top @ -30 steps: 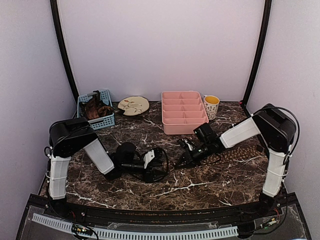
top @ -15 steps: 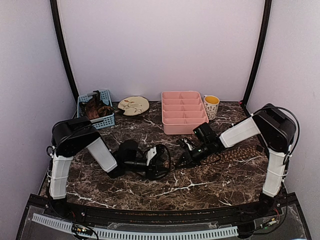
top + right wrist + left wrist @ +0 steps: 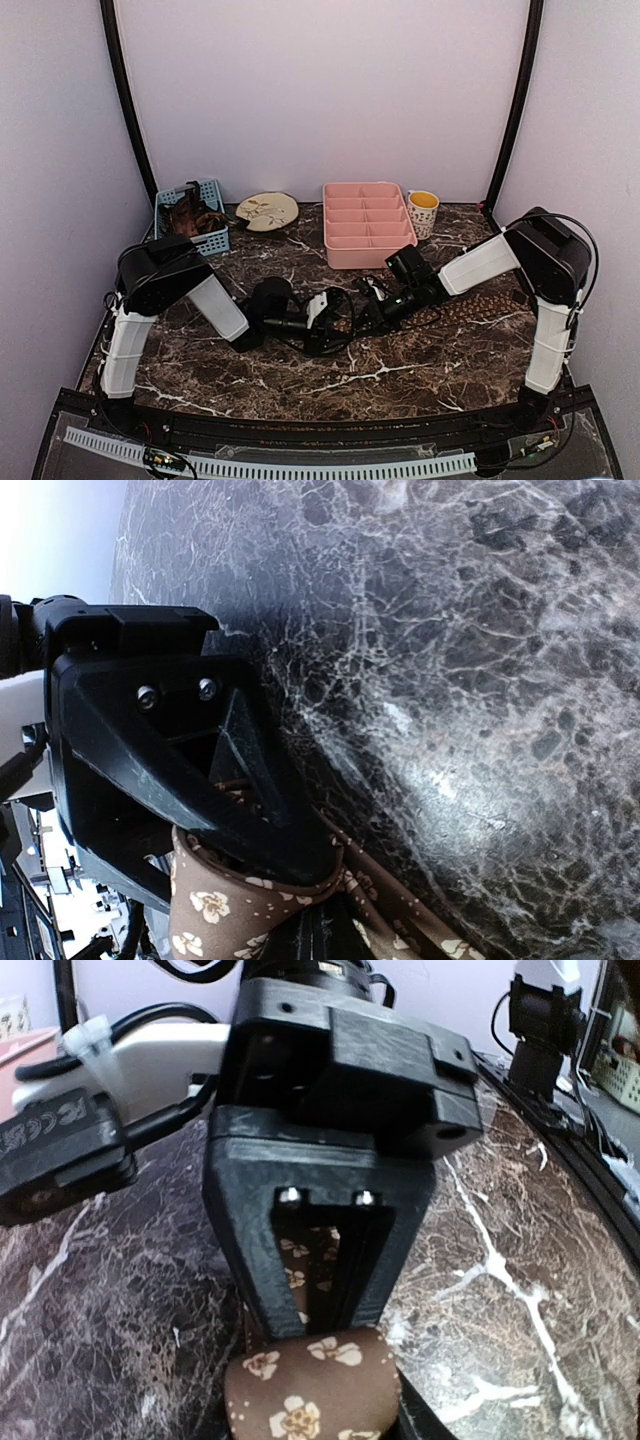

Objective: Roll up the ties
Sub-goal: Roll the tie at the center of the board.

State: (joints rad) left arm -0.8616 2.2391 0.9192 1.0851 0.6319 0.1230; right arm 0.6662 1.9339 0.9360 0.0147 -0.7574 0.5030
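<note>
Tie: long narrow necktie of dark brown fabric with small tan flower-like dots (image 3: 470,306) lies across the right half of the dark brown marble-patterned desk (image 3: 420,365), its near end gathered at the centre between the two arms
Right gripper: black two-finger right gripper (image 3: 368,318) is closed flat on the tie's end; its own wrist view shows the dotted cloth bunched under and around the black fingers (image 3: 215,780)
Left gripper: black left gripper (image 3: 335,322) sits just beside the right one, part-way closed around a rounded fold of the same cloth (image 3: 308,1385), which fills the bottom of its wrist view
Step in hand: judged to be the start of the roll, both arms meeting on the tie's end to form the first turn
Progress: early; most of the tie lies unrolled towards the right arm's base
Next move calls for: turning the folded end over onto the flat length while one gripper pins it, keeping the turns tight and square
Other ties: dark cloth sits in the small light-blue plastic basket (image 3: 213,243) at the back left; too small to tell more
Risk: the soft fold may spring loose if either grip lets go too soon
</note>
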